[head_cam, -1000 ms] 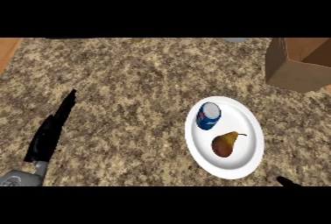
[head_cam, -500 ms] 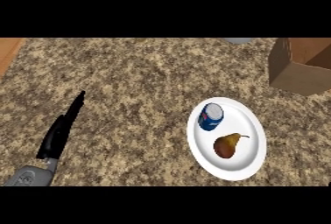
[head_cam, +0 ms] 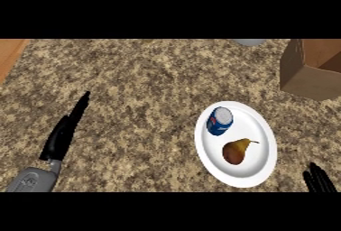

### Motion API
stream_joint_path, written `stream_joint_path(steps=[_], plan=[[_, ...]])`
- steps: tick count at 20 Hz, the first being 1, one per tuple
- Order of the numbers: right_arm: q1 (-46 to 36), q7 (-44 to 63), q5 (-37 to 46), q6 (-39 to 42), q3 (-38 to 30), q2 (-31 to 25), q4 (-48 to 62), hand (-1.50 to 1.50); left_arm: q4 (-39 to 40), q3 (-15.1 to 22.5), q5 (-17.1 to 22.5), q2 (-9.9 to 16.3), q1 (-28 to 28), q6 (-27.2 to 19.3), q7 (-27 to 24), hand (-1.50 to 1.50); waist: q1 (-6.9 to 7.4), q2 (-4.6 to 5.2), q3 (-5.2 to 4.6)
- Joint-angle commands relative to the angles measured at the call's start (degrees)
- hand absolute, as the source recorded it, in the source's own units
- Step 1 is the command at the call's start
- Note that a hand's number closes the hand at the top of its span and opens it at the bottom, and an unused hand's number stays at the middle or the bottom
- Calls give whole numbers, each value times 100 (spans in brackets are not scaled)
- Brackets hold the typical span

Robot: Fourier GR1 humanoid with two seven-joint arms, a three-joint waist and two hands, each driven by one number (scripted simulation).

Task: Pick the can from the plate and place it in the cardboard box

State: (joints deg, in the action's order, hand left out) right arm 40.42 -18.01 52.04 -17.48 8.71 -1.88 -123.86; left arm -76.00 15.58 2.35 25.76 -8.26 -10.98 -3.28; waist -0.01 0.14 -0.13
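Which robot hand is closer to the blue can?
The right robot hand, though not by much. It peeks in below and right of the can. The left robot hand rests far across the counter on the can's left.

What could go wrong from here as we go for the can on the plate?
1. The pear lies right beside the can on the white plate; a hand closing on the can could nudge it.
2. The can stands upright, so it may tip when touched.
3. The cardboard box is cut off by the view's upper right edge, so placing into it may be hard to check.
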Motion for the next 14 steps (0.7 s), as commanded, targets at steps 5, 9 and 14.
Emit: stream_joint_path(steps=[5, 9, 14], plan=[[-783, 1758, 1378, 543, 803, 184, 138, -150, 505, -331, -136, -98, -191, 267, -143, 0, -25, -8, 10], [-1505, 2487, 1418, 1040, 997, 186, 263, -150, 236, -416, -234, -162, -122, 430, -21, 0, -3, -12, 11], [-2142, 2157, 1126, 654, 570, 187, 1356, -150, -183, -497, -487, -264, 232, 422, 168, 0, 12, -16, 15]])
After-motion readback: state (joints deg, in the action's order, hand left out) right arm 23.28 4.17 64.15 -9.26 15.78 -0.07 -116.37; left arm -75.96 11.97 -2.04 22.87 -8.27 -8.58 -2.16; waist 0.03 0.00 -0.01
